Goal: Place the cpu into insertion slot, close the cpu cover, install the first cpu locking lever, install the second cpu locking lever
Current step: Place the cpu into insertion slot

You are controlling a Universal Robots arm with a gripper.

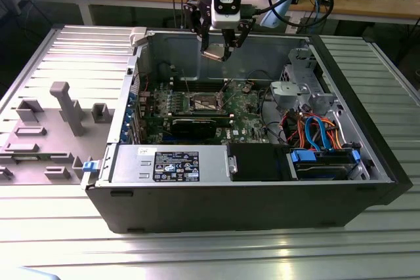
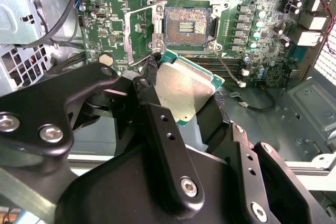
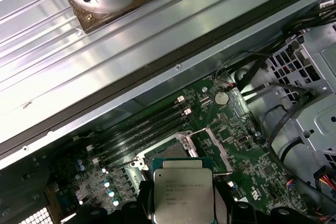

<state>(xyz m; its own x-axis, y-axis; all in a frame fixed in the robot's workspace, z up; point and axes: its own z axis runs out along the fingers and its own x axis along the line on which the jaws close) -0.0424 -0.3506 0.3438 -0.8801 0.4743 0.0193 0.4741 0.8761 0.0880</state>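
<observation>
One thing matters: in the exterior view, the jaws pinch the cpu high above the insertion slot down in the case. Second wrist view: cpu tilted, bare slot just past its edge, cpu cover flipped open alongside. First wrist view: cpu overlaps the slot.

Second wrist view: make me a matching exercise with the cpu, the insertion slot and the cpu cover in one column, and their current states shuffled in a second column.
Things:
1. cpu
2. insertion slot
3. cpu cover

States:
A. swung open, off to one side
B. held by the gripper, not yet seated
C. empty, contacts exposed

Pairs: 1-B, 2-C, 3-A
</observation>
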